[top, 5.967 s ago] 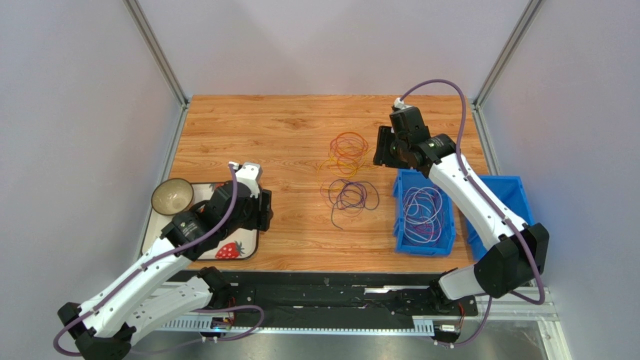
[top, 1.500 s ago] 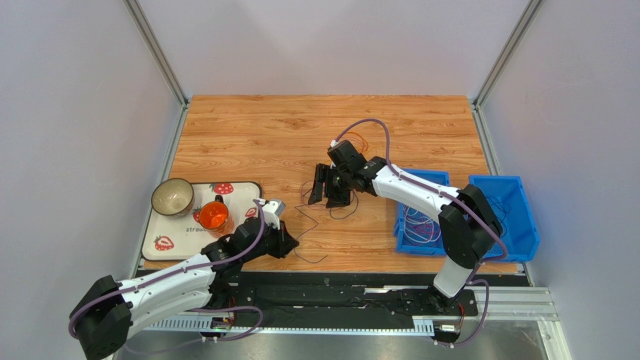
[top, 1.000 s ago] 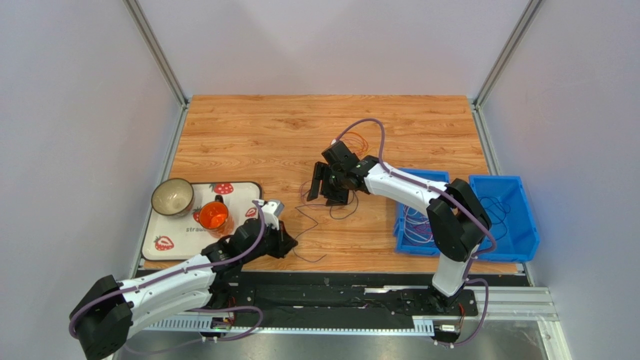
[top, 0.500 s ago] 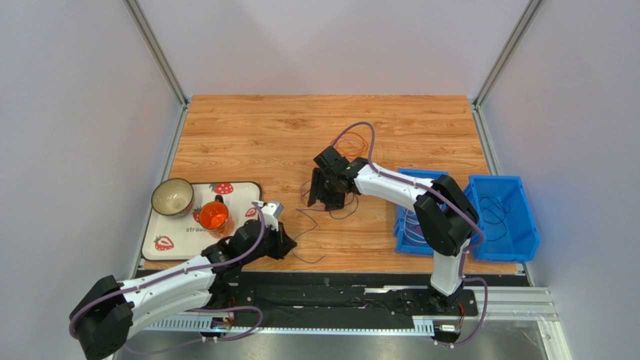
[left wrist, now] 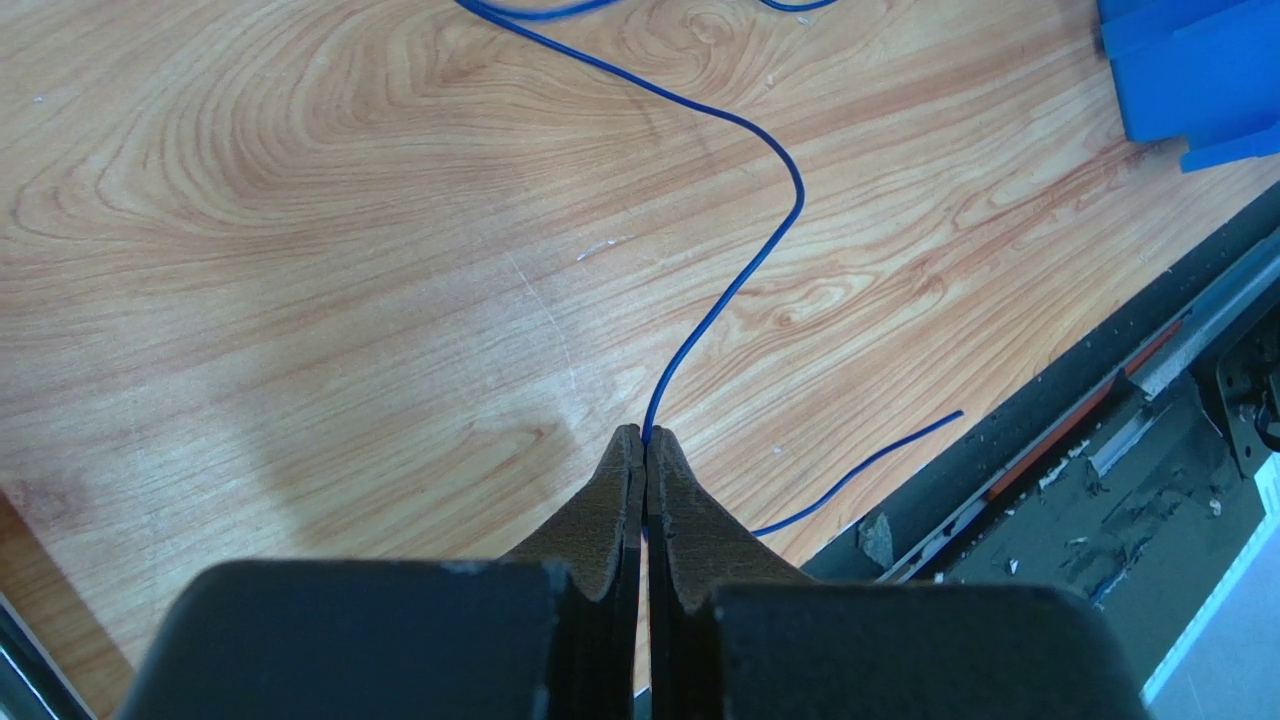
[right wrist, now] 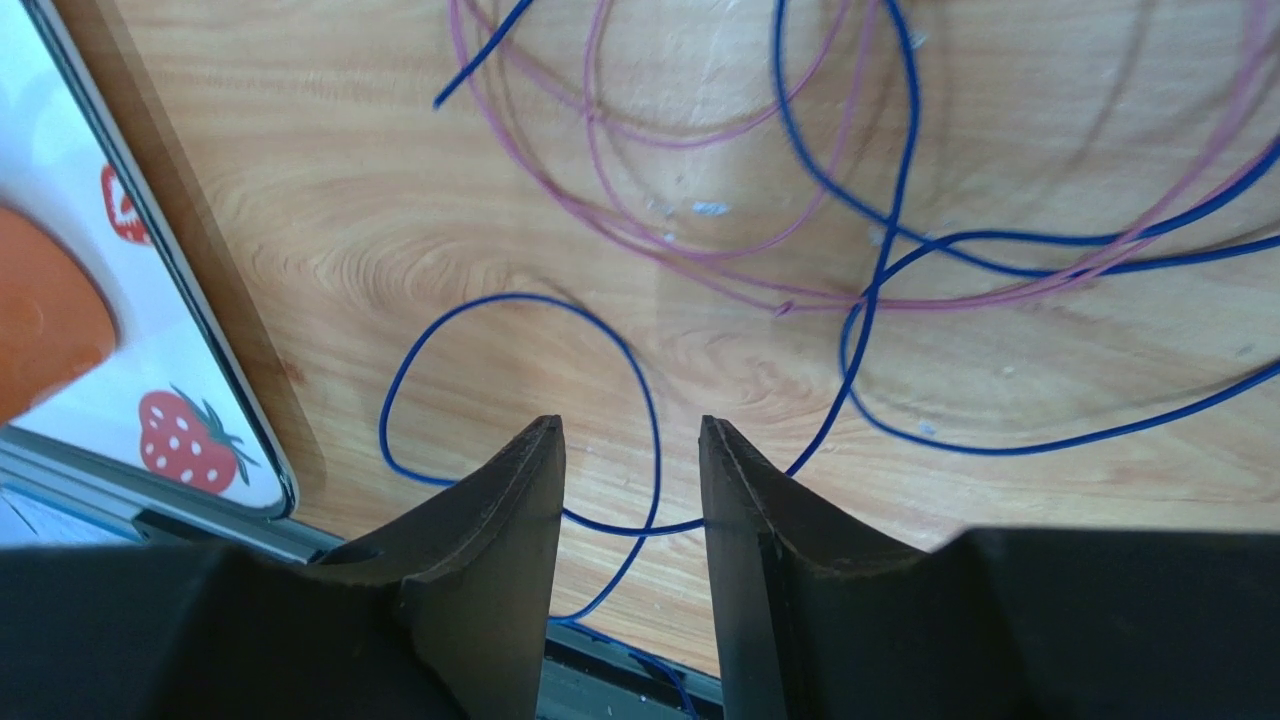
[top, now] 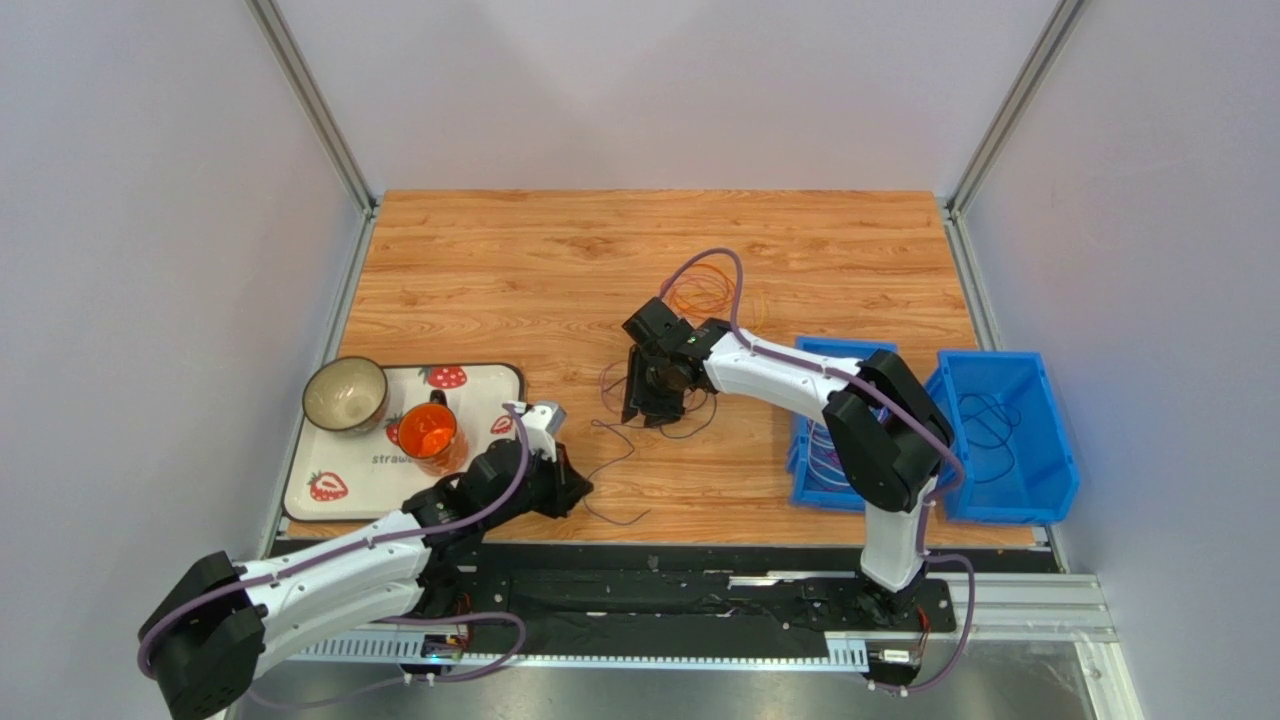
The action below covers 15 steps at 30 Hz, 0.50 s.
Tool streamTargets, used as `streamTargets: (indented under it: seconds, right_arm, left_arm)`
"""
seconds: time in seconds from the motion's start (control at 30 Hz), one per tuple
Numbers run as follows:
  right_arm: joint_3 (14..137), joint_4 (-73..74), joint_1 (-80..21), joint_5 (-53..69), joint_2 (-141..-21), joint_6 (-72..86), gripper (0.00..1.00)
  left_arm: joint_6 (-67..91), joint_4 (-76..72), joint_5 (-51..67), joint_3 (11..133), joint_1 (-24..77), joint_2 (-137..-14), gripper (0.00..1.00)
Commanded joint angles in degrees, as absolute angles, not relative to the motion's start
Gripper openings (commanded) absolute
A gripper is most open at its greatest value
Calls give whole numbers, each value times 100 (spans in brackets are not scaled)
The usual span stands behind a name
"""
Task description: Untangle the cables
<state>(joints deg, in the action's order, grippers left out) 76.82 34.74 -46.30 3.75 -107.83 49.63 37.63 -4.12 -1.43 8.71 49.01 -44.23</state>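
Left wrist: left gripper [left wrist: 646, 446] pinched shut on blue cable [left wrist: 747, 270], which runs ahead from tips. Right gripper [right wrist: 631, 435] jaws apart, blue cable loop between them, purple cables [right wrist: 661, 248] beyond. Step, likely: separating blue from purple. Next: right pinches loop, gentle pull apart

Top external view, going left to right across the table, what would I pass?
Bowl → orange cup → left gripper, pinching a blue cable → right gripper → first blue bin → second blue bin.
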Motion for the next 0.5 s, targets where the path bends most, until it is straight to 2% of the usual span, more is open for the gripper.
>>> streamTargets:
  seconds: [0.0,0.17,0.47]
  right_arm:
    - [7656,3490,-5079,570,-10494,4799,42]
    - [7278,3262,-5072,537,-10021,4703,45]
    - [7322,2920,-4518,878,-9608,3534,50]
  left_arm:
    - [3779,-615,-290,923,4904,-4316,0]
    - [3762,-545,-413,1046,4904,-4368,0]
    - [3771,-475,-369,1125,4904,-4474,0]
